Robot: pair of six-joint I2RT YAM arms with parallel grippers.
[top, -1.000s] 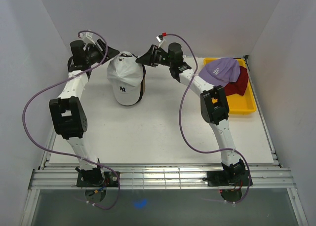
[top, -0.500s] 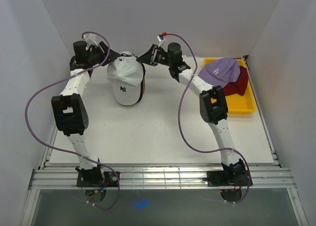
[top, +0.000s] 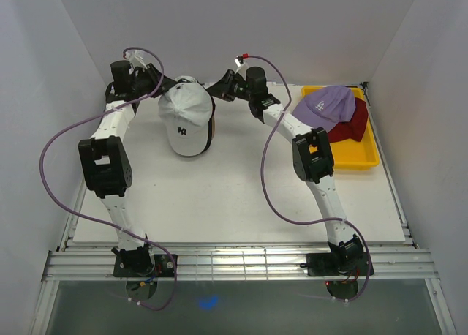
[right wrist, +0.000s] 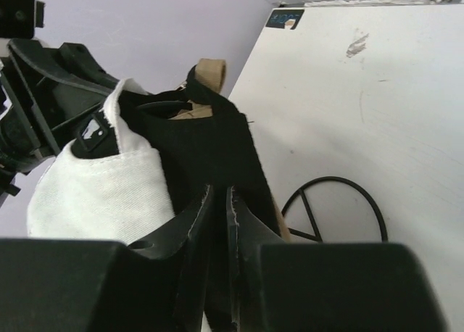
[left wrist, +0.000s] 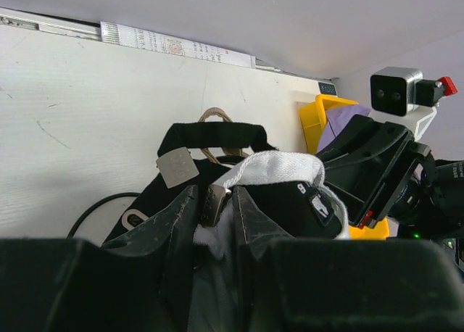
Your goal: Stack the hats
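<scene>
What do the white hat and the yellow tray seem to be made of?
White hat: woven cloth, probably cotton twill, matte; the right wrist view shows a fine weave and soft folds. Yellow tray: likely moulded plastic, smooth with a slight sheen; uniform colour, raised rim.

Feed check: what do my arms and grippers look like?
The left arm and right arm have white links, black joint housings and a purple cable looping along each. The left gripper and right gripper have black fingers. A grey camera with a red tab sits on the right wrist.
</scene>
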